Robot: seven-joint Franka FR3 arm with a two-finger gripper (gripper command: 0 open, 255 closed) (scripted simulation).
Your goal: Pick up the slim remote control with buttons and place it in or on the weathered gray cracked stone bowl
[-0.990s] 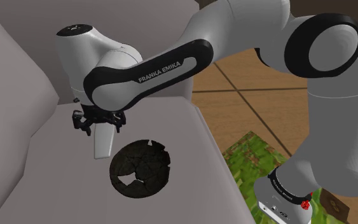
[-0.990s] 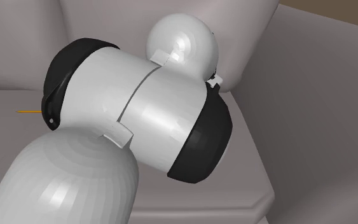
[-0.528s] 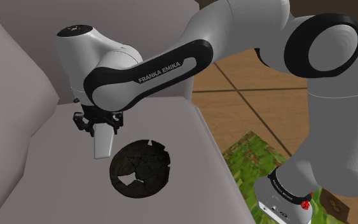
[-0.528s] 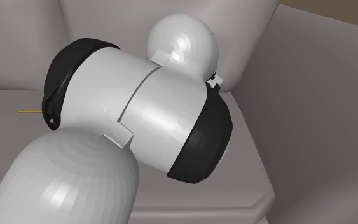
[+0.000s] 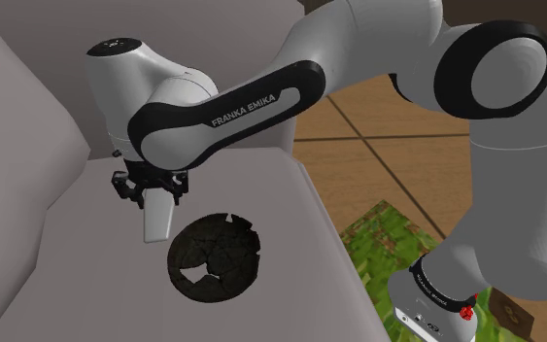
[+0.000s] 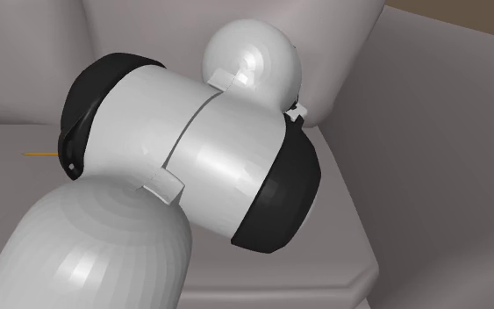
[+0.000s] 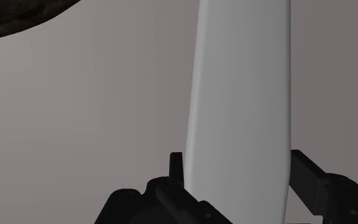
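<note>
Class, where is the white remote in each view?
Shoulder view: the remote hangs from the gripper, near the dark bowl.
Second exterior view: hidden behind the arm.
Wrist view: the remote clasped between the fingers.
Shared landmark: the dark bowl, shoulder and wrist views.

Grey sofa (image 5: 77, 291), wooden floor (image 5: 358, 121)

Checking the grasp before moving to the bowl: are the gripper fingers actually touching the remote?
Touching. The wrist view shows both black fingers flush against the long edges of the white remote, with no gap on either side.
</note>
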